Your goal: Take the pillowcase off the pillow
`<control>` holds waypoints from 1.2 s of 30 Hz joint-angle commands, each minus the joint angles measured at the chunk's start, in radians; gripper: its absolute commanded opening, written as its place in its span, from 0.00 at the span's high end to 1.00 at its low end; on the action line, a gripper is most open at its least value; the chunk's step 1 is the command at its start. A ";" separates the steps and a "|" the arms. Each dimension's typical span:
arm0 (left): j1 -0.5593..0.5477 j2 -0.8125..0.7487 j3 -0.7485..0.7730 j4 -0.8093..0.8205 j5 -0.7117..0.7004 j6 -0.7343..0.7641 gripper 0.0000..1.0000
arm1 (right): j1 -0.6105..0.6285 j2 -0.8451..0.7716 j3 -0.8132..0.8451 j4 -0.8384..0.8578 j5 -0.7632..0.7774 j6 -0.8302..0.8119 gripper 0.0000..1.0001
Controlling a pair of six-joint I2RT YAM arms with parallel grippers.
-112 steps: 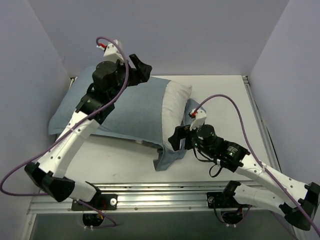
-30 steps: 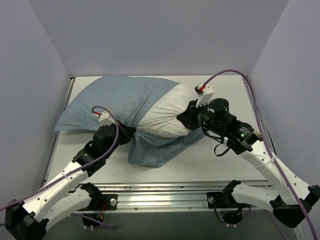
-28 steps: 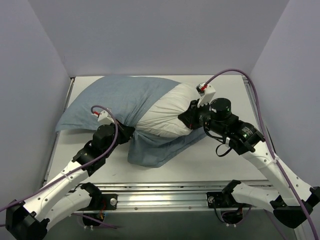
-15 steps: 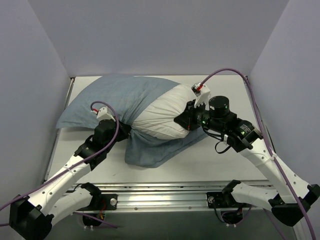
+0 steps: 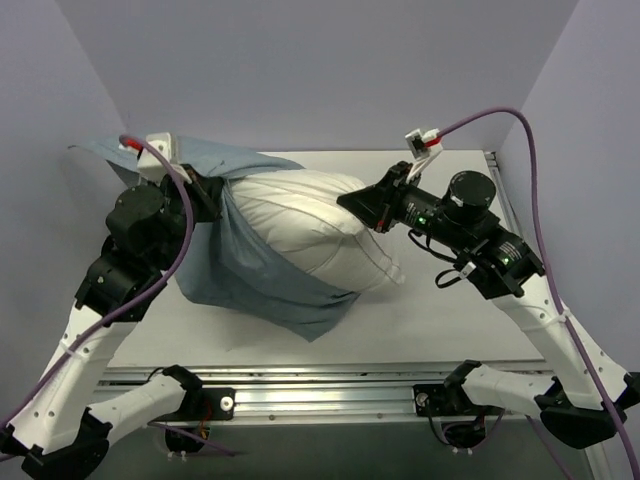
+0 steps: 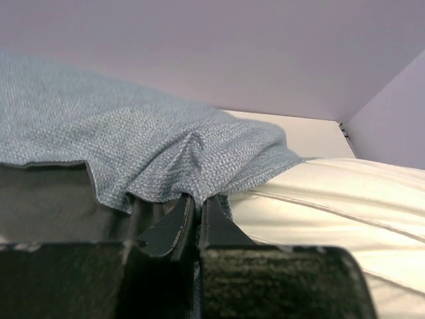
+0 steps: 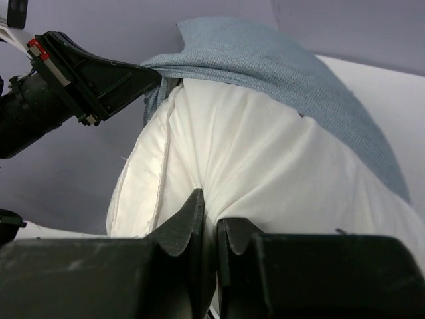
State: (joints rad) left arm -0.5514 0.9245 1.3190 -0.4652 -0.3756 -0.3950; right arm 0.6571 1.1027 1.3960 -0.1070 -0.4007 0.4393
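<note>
The white pillow [image 5: 310,225] is lifted off the table, most of it bare. The blue-grey pillowcase [image 5: 250,275] still wraps its left end and hangs under it in a loose sheet. My left gripper [image 5: 215,195] is shut on a bunched fold of the pillowcase [image 6: 133,146] at the upper left, next to the pillow [image 6: 332,199]; its fingertips [image 6: 197,199] meet on the cloth. My right gripper [image 5: 350,203] is shut on a pinch of the pillow [image 7: 265,159] at its right end, seen up close as the right gripper [image 7: 211,199]. The pillowcase [image 7: 279,66] drapes over the pillow's far end.
Pale walls close in the white table [image 5: 450,310] on the left, back and right. An aluminium rail [image 5: 330,385] runs along the near edge. Purple cables [image 5: 530,190] loop off both arms. The left arm [image 7: 66,73] shows at the left of the right wrist view.
The right arm has risen. The left gripper has pulled the pillowcase up and to the back left, the right has lifted the pillow's end, and much more white pillow is bare.
</note>
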 commanded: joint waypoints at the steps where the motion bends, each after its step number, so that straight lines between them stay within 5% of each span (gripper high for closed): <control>1: 0.044 0.110 0.238 0.065 -0.086 0.237 0.98 | -0.020 -0.105 0.055 0.158 0.196 0.044 1.00; 5: 0.042 0.315 0.477 0.019 0.084 0.269 0.98 | -0.022 -0.161 -0.037 0.077 0.440 0.136 1.00; 12: 0.018 0.739 0.615 -0.091 0.372 0.170 0.87 | -0.034 -0.208 -0.317 -0.126 0.766 0.349 1.00; 15: -0.005 0.856 0.596 -0.148 0.415 0.108 0.62 | -0.072 -0.219 -0.435 -0.143 0.826 0.381 1.00; 17: -0.022 0.805 0.502 -0.026 0.431 0.085 0.31 | -0.100 -0.211 -0.486 -0.125 0.827 0.368 1.00; 21: -0.035 0.640 0.313 0.121 0.405 0.015 0.03 | -0.212 -0.098 -0.514 -0.086 0.727 0.306 0.96; 31: -0.127 0.357 0.100 0.014 0.353 0.073 0.06 | -0.461 0.154 -0.448 0.013 0.451 0.202 0.75; 36: -0.202 0.246 -0.114 0.082 0.323 0.036 0.06 | -0.484 0.148 -0.402 0.016 0.468 0.153 0.29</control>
State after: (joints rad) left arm -0.7227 1.1889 1.2999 -0.3801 -0.0147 -0.3386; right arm 0.1635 1.2732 0.9207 -0.1169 0.0933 0.6476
